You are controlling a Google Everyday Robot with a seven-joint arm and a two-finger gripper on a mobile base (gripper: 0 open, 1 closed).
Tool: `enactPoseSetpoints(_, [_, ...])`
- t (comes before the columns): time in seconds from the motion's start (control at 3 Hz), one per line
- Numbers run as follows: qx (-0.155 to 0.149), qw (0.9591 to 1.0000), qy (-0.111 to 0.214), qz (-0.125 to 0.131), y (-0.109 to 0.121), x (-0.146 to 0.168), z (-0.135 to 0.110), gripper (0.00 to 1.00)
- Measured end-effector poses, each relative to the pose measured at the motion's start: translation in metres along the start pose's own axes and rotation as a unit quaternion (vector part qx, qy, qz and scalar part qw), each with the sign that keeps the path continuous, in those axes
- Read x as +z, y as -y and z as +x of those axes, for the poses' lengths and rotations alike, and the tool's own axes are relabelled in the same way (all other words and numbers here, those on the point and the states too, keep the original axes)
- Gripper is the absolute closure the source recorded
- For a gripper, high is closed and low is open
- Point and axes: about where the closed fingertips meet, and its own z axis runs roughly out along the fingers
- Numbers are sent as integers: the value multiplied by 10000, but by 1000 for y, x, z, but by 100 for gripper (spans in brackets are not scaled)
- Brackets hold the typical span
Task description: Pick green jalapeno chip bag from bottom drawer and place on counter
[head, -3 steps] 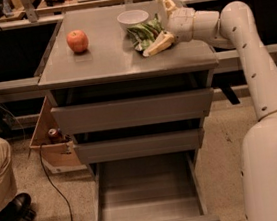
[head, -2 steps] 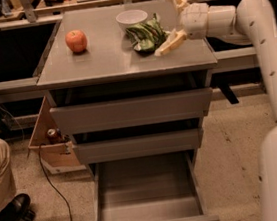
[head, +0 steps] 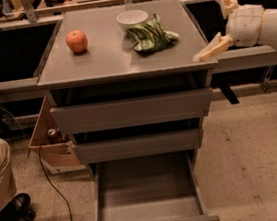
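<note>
The green jalapeno chip bag (head: 150, 35) lies crumpled on the counter (head: 111, 55), just right of a white bowl (head: 132, 18). My gripper (head: 214, 23) is open and empty at the counter's right edge, well clear of the bag, with one finger pointing up and the other reaching toward the counter's front right corner. The bottom drawer (head: 148, 194) is pulled out wide below, and its grey floor is bare. The two upper drawers are pushed in.
A red apple (head: 77, 41) sits on the counter's left side. A cardboard box (head: 51, 138) and a cable lie on the floor at the left. Wooden tables stand behind the cabinet. A dark shoe (head: 12, 211) is at lower left.
My gripper has let go of the chip bag and pulled away to the right, off the counter's edge. The bag stays by the bowl.
</note>
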Motion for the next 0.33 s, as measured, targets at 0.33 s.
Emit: enactPoseSetpoints(0.33, [224, 9995, -225, 22, -19, -24, 24, 0])
